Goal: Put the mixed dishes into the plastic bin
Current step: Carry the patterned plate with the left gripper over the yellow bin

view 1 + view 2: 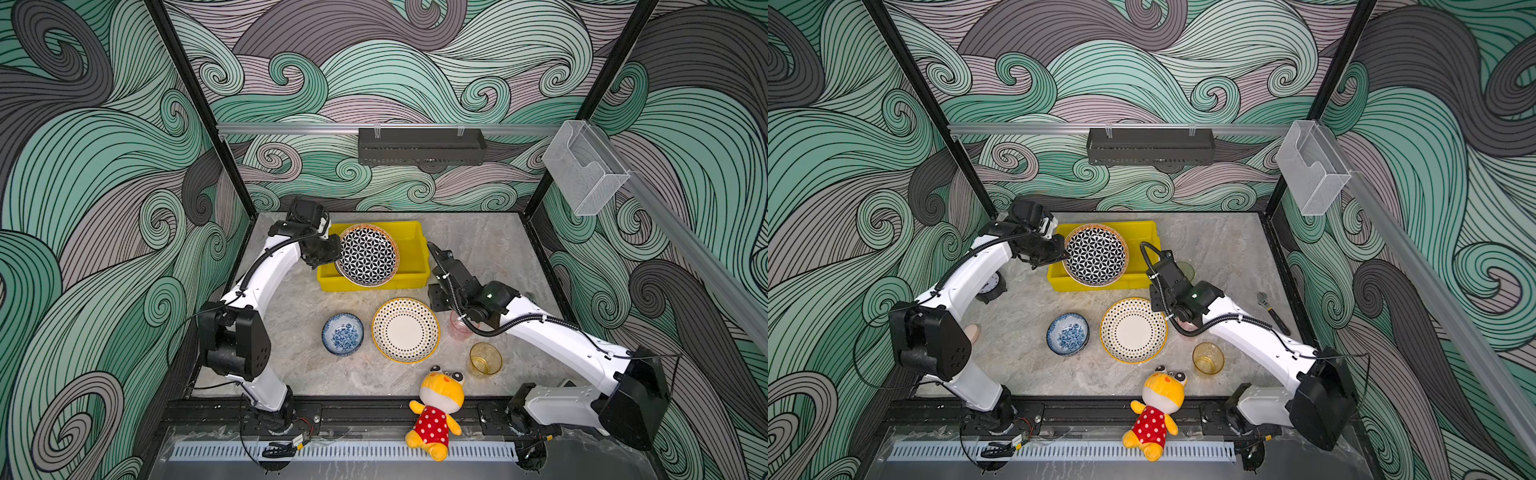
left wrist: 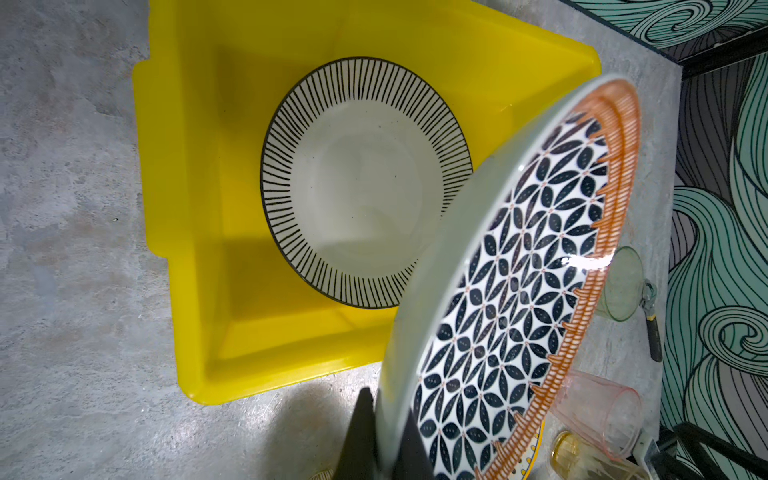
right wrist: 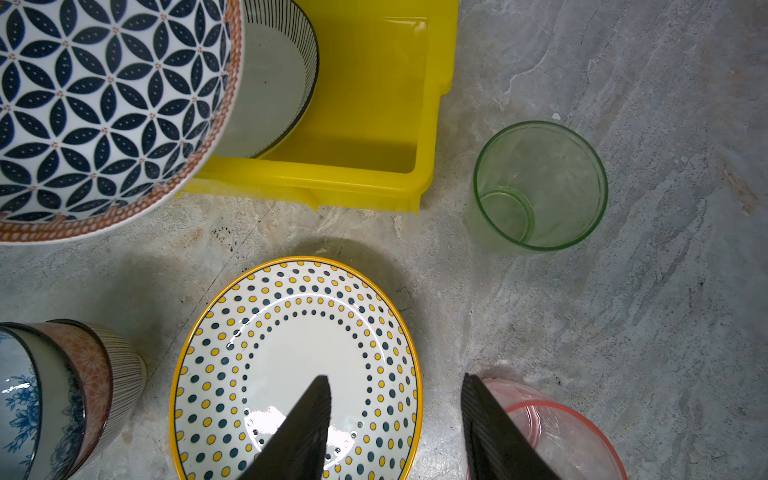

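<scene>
Three plates show. The geometric plate (image 1: 368, 255) is in the air, the striped plate (image 2: 365, 183) lies flat in the bin (image 1: 413, 249), and the dotted plate (image 1: 405, 330) sits on the table (image 1: 498, 249) just in front of the bin.

There are three cups, all upright on the table. The green cup (image 3: 538, 187) stands beside the bin's right end, the pink cup (image 3: 573, 436) stands right of the dotted plate, and the amber cup (image 1: 485, 359) is nearer the front.

Left of the dotted plate is a stack of bowls (image 3: 62, 395). It looks like three nested, with a blue floral one on top.

There is also one toy (image 1: 436, 411) at the front edge, one clock (image 1: 990, 286) under the left arm, and one wrench (image 1: 1273, 311) by the right wall.

The single bin sits at the far middle of the table, mouth up. In both top views its long axis runs left to right.

The geometric plate is tilted steeply over the bin's left half. Its patterned face turns up and to the right, and its low edge overhangs the bin's front wall.

The left gripper (image 2: 386, 419) is clamped on that plate's left rim, one finger on each face.

The right gripper (image 3: 395, 377) has its jaws about halfway apart and grips nothing. One finger is over the dotted plate and the other over the pink cup. I cannot tell whether either finger touches.
</scene>
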`<action>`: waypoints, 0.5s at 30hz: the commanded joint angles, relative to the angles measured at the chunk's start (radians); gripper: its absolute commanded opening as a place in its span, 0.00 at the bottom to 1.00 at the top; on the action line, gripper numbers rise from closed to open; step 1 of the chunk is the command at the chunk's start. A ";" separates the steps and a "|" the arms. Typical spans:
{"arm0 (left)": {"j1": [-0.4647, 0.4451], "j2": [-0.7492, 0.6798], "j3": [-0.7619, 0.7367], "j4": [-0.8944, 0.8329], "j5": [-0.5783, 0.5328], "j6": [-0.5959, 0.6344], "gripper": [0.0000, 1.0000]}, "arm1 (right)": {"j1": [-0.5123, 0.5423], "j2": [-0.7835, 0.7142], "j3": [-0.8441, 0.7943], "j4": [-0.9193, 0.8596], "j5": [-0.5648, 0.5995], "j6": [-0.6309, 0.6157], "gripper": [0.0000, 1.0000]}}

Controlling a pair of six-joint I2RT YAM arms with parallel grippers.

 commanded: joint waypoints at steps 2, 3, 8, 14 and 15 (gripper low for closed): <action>0.021 -0.035 0.071 0.091 0.033 -0.025 0.00 | 0.005 -0.008 -0.001 -0.012 0.023 0.000 0.53; 0.023 -0.033 0.070 0.094 0.031 -0.027 0.00 | 0.005 -0.006 0.001 -0.011 0.021 -0.002 0.53; 0.032 -0.021 0.071 0.099 0.012 -0.029 0.00 | 0.005 0.006 0.007 -0.012 0.020 -0.007 0.53; 0.038 -0.007 0.075 0.114 -0.008 -0.033 0.00 | 0.006 0.020 0.013 -0.012 0.021 -0.011 0.53; 0.039 -0.003 0.078 0.116 -0.011 -0.035 0.00 | 0.005 0.023 0.014 -0.011 0.021 -0.014 0.53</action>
